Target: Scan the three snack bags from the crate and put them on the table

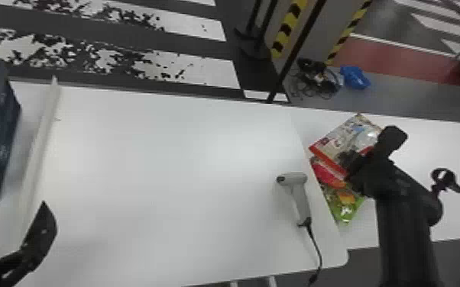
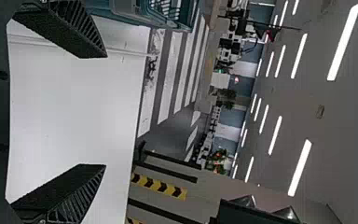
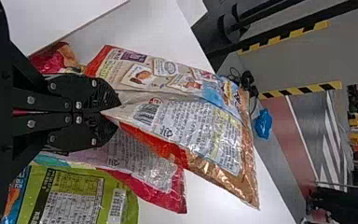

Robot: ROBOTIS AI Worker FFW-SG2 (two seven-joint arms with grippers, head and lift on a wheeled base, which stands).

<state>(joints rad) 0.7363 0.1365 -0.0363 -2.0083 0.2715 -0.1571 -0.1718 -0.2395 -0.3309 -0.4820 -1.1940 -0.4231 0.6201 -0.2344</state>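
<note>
The right pincer (image 3: 109, 111) has its fingers together, clamped on a corner of the white-and-orange snack bag (image 3: 191, 126), which stretches out ahead of the tips. Just beneath that bag, and partly covered by it, is the pink snack bag (image 3: 170, 191); the green snack bag (image 3: 70, 196) lies beside the pincer on the robot's side. Under these 2 is the right-hand table (image 1: 447, 149). I can't tell whether the held bag's full weight rests on the pile.

With all 3 bags here, the step in hand looks like setting down the last. The next move calls for easing the bag onto the other 2, parting the fingers, then backing straight off; a corner caught on a finger could drag the pile askew. Whether each bag was scanned can't be told.

Left of the pincer, near the bags, the scanner (image 1: 300, 198) lies on its side on the white work surface (image 1: 164, 171). Well apart, farther left, the left pincer (image 2: 105, 111) waits, fingers spread around nothing, near the blue crate (image 1: 0, 145).
</note>
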